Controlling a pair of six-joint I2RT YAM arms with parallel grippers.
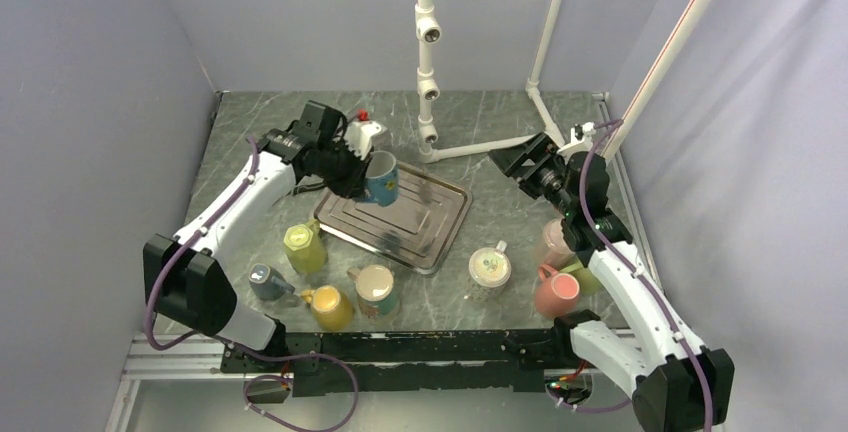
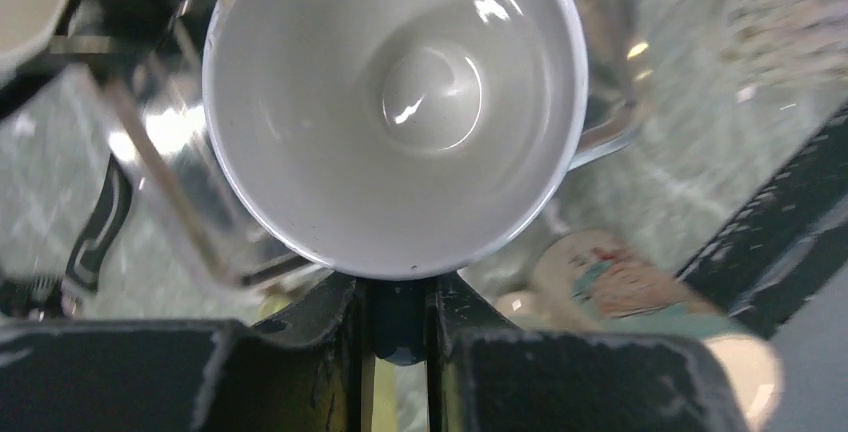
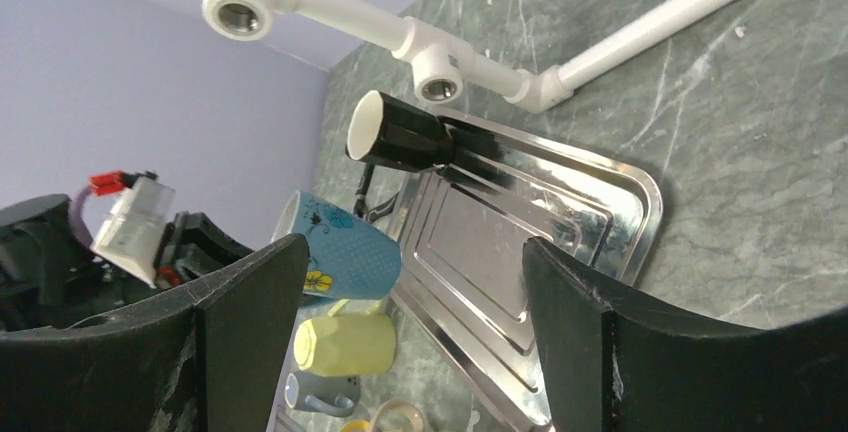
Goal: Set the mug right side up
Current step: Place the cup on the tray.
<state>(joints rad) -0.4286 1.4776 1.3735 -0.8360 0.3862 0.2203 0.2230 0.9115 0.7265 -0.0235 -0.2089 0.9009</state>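
A blue mug (image 1: 381, 179) with flower prints hangs in the air over the left end of the steel tray (image 1: 440, 227). It is roughly upright with its mouth facing up. The left wrist view looks straight into its white inside (image 2: 395, 102). My left gripper (image 1: 350, 167) is shut on the mug's dark handle (image 2: 400, 327), which sits between the fingers. My right gripper (image 1: 512, 162) is open and empty, right of the tray near the back. In the right wrist view the blue mug (image 3: 345, 252) shows past the wide-open fingers (image 3: 250, 302).
Several mugs stand in front of the tray: yellow-green (image 1: 305, 247), grey-blue (image 1: 268, 282), yellow (image 1: 330, 307) and cream-lined (image 1: 376, 289). A cream mug (image 1: 490, 267) and pink mugs (image 1: 556, 292) sit near the right arm. A white pipe stand (image 1: 428, 62) rises behind the tray.
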